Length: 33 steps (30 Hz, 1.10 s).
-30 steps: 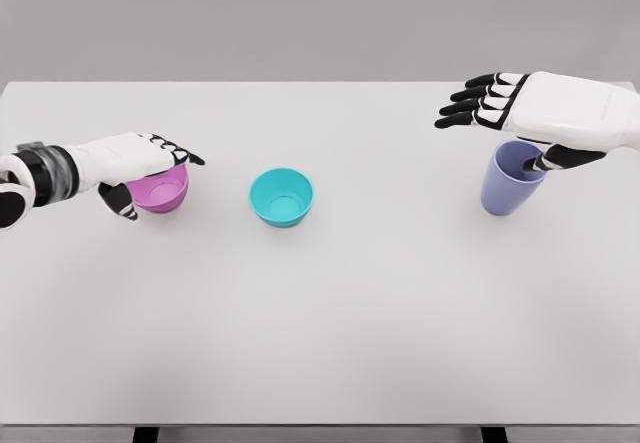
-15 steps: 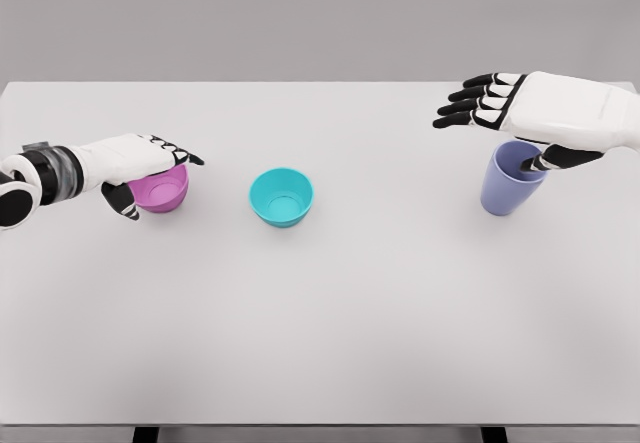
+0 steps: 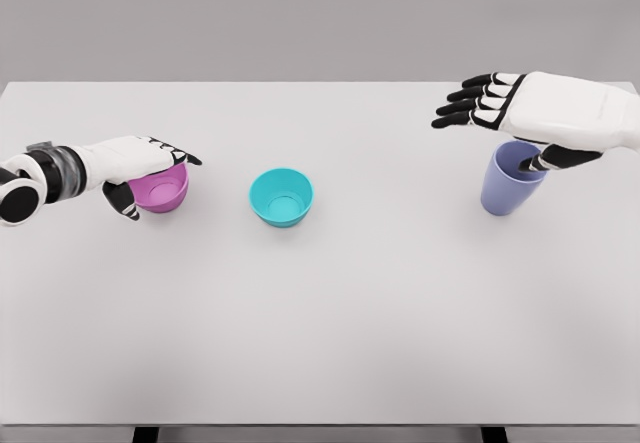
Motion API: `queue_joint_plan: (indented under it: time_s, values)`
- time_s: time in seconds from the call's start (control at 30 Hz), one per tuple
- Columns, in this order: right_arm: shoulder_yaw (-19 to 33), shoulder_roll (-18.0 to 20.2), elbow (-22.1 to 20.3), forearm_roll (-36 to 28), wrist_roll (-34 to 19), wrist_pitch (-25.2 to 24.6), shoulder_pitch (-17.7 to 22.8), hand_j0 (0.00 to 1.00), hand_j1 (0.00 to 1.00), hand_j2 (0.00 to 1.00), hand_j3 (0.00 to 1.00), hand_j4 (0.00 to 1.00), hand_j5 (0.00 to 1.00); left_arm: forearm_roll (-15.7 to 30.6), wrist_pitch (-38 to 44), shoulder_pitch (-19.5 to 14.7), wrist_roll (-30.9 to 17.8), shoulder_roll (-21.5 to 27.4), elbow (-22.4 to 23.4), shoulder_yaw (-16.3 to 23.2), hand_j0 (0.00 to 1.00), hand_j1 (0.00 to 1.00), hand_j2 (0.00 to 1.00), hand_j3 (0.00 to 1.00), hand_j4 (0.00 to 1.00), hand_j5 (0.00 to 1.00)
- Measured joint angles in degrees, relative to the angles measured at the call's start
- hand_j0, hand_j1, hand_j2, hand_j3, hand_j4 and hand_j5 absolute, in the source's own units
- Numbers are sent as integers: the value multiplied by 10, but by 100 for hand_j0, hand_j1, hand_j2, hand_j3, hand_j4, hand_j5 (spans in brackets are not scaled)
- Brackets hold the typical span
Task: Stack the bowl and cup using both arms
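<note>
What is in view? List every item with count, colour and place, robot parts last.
table: one, white, fills most of the view; dark legs show at the bottom edge.
pink bowl: one, pink, upright on the table at the left, partly under the left hand.
teal bowl: one, teal, upright on the table left of the middle, standing apart from the other things.
cup: one, lavender blue, upright on the table at the right, under the right hand.
left hand: one, white with black fingers, over the pink bowl's rim, thumb down at the bowl's near left side.
right hand: one, white with black fingers, above the cup, fingers spread flat to the left, thumb dipping at the cup's mouth.
</note>
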State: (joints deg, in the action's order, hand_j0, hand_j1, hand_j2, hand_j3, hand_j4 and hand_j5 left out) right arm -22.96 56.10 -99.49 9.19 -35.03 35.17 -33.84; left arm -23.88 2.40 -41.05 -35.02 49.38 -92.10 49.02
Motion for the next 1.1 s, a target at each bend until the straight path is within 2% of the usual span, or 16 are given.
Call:
queue_joint_plan:
  time_s: [0.6, 0.8, 1.1]
  values:
    - [0, 0, 0, 0, 0, 0, 0, 100, 100, 100, 100, 100, 100, -3, 0, -4, 0, -12, 22, 0, 100, 100, 100, 100, 100, 100]
    - [0, 0, 0, 0, 0, 0, 0, 100, 100, 100, 100, 100, 100, -3, 0, -2, 0, -13, 25, 0, 86, 86, 86, 86, 86, 86]
    - [0, 0, 0, 0, 0, 0, 1, 100, 100, 100, 100, 100, 100, -1, 0, -2, 0, -13, 25, 0, 73, 73, 73, 73, 73, 73]
